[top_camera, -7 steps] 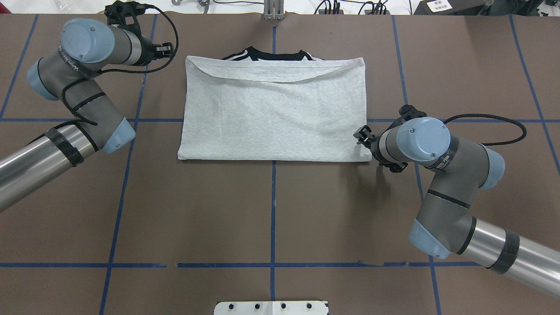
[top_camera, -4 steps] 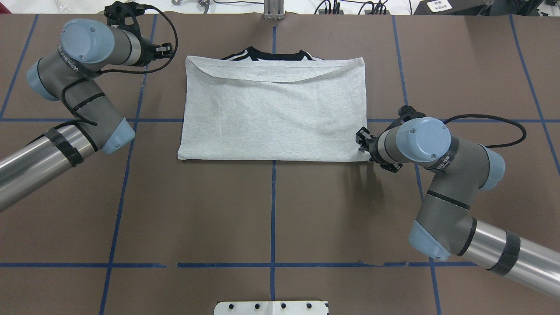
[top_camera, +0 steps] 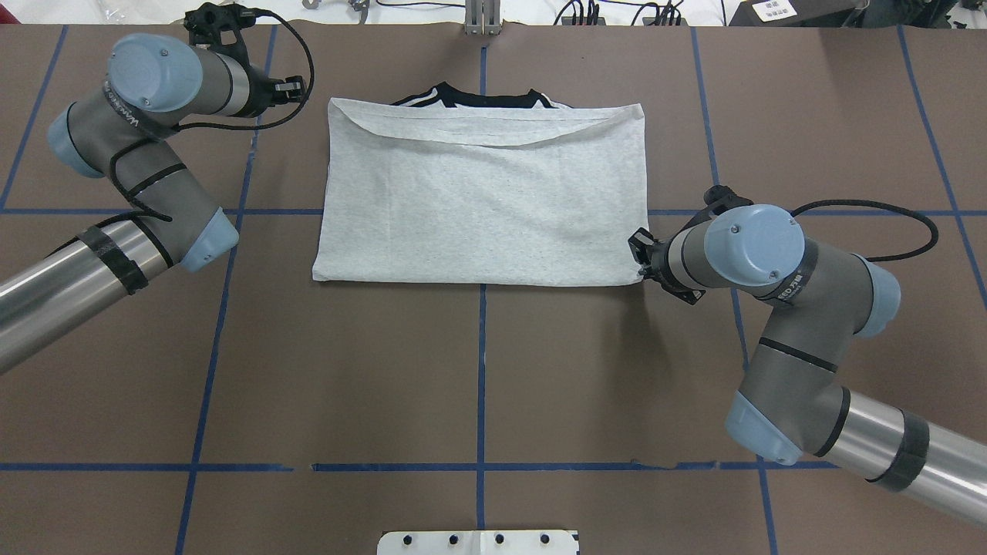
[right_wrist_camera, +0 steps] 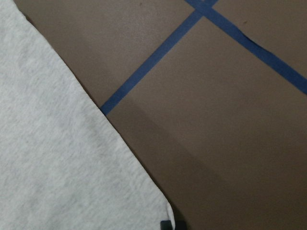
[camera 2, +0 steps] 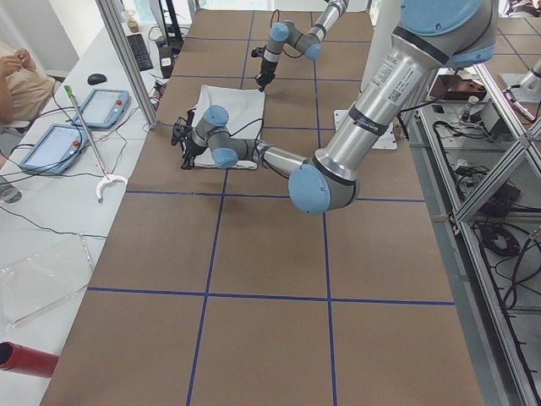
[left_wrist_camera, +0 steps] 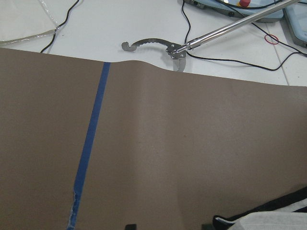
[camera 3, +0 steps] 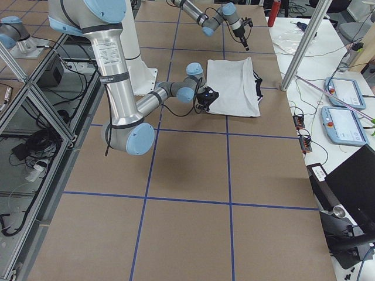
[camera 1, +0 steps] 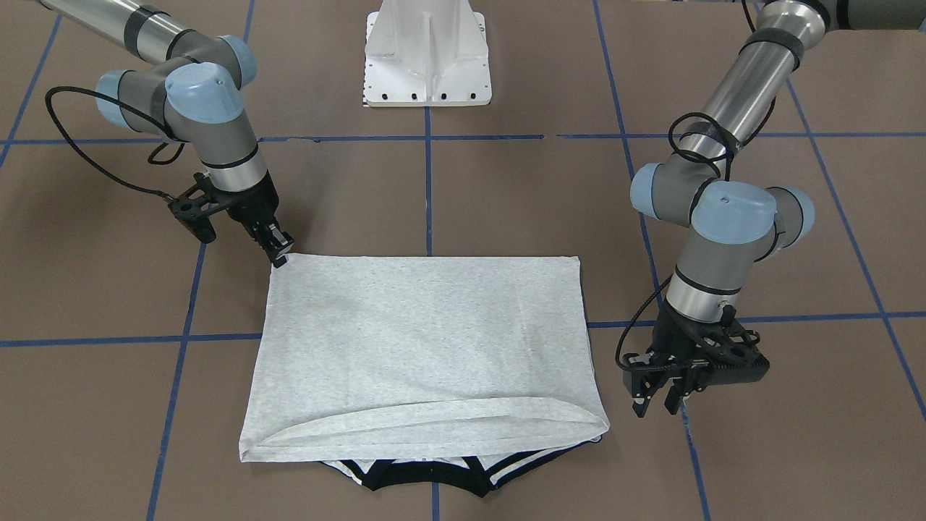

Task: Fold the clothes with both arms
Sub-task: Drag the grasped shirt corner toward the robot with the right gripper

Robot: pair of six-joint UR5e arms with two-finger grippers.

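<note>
The grey T-shirt point(top_camera: 482, 204) lies folded flat on the brown table, its striped collar point(top_camera: 478, 96) peeking out at the far edge. My right gripper point(top_camera: 639, 258) sits low at the shirt's near right corner point(camera 1: 275, 266), its fingers point(camera 1: 278, 250) closed and pinching that corner; the cloth lies flat. My left gripper point(camera 1: 657, 405) hovers open just outside the far left corner, beside the collar, holding nothing. The right wrist view shows the shirt's corner edge point(right_wrist_camera: 57, 158). In the left wrist view only a bit of collar point(left_wrist_camera: 268, 220) shows.
The white pedestal point(camera 1: 428, 54) stands at the near table edge. Blue tape lines point(top_camera: 482, 370) grid the brown cover. A metal reacher tool point(left_wrist_camera: 192, 45), tablets point(camera 2: 97, 106) and cables lie on the white bench beyond the far edge, where a person point(camera 2: 17, 80) sits.
My right gripper has shifted slightly toward the shirt's near right corner and closed on it. The left arm and the shirt have not moved.
</note>
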